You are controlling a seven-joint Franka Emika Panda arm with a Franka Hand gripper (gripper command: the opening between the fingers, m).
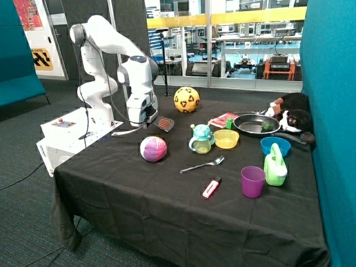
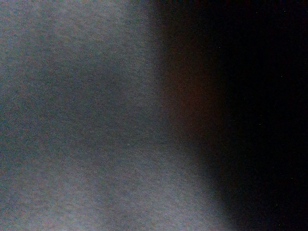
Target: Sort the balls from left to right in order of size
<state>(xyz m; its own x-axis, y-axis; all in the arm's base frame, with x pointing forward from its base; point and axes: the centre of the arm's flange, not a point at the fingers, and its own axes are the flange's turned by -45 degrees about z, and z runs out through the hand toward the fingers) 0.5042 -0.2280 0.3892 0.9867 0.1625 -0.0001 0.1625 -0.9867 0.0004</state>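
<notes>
A yellow ball with a black pattern (image 1: 187, 99) sits at the back of the black-clothed table (image 1: 167, 206). A smaller pink and white ball (image 1: 153, 148) lies nearer the front. A small green round thing (image 1: 267, 125) rests in the frying pan (image 1: 250, 124). My gripper (image 1: 143, 125) hangs low over the cloth just behind the pink and white ball, apart from it. The wrist view shows only a blurred grey surface and a dark area, with no ball in it.
A spatula (image 1: 164, 123) is held in the gripper. A sippy cup (image 1: 201, 139), yellow bowl (image 1: 226, 138), fork (image 1: 203, 164), marker (image 1: 211, 188), purple cup (image 1: 252, 181), green watering can (image 1: 275, 168), blue bowl (image 1: 275, 146) and plush toy (image 1: 292, 114) fill the middle and far side.
</notes>
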